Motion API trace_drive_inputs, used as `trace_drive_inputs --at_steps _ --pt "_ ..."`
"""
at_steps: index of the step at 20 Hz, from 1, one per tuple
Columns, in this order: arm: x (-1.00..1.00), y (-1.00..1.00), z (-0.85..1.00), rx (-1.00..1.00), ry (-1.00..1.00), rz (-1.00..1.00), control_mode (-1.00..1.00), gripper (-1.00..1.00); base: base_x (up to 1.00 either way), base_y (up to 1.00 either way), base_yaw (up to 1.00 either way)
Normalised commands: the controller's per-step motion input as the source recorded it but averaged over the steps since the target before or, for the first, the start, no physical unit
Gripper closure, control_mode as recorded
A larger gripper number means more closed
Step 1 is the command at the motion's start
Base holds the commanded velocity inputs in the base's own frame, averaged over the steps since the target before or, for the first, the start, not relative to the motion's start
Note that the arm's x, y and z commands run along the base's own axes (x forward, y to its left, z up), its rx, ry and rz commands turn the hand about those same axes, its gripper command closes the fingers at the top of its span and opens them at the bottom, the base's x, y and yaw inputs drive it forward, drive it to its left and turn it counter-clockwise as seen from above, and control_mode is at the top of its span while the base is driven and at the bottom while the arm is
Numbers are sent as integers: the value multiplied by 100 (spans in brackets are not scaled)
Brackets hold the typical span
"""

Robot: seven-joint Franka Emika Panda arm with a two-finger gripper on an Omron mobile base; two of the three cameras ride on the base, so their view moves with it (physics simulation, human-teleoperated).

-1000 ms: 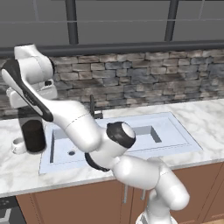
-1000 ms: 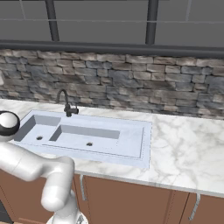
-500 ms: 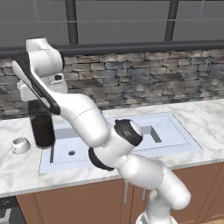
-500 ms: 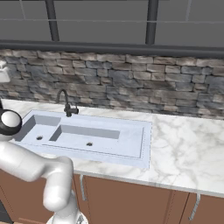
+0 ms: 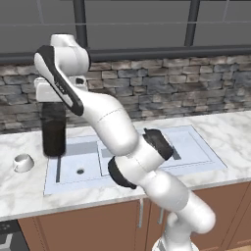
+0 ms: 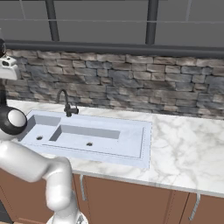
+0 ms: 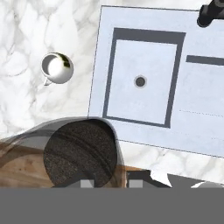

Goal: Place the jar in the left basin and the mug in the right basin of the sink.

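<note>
Neither item is in the sink [image 5: 206, 147] yet, by my reckoning, though the first half is under way. The gripper [image 5: 53, 100] has its fingers clenched on the top of the jar [image 5: 53, 133], which hangs upright in the air above the sink's left edge — roughly over the rim beside the left basin [image 5: 78, 164], though from behind the arm I cannot tell quite how far it sits from being centred. Looking down along the hand, the jar's [image 7: 81, 155] dark round body sits close under the camera, with the left basin [image 7: 141, 83] and its drain hole lying a little way beyond it.

What is left: bring the jar over that basin, lower it and let go. Then the mug [image 5: 22, 163] — it stands on the marble counter [image 5: 29, 191] left of the sink, well apart from the right basin [image 5: 188, 147], untouched.

No brand, label or writing can be read on the jar, mug or anything else.
</note>
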Motion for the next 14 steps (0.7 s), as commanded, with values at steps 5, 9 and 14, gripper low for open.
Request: trace_drive_inputs --at_steps 5,9,14 --pt "0 -17 6 2 0 -7 -100 100 0 0 0" --pt "1 -12 0 0 -2 0 -100 100 0 0 0" --pt "12 -31 0 0 -8 0 -100 100 0 0 0"
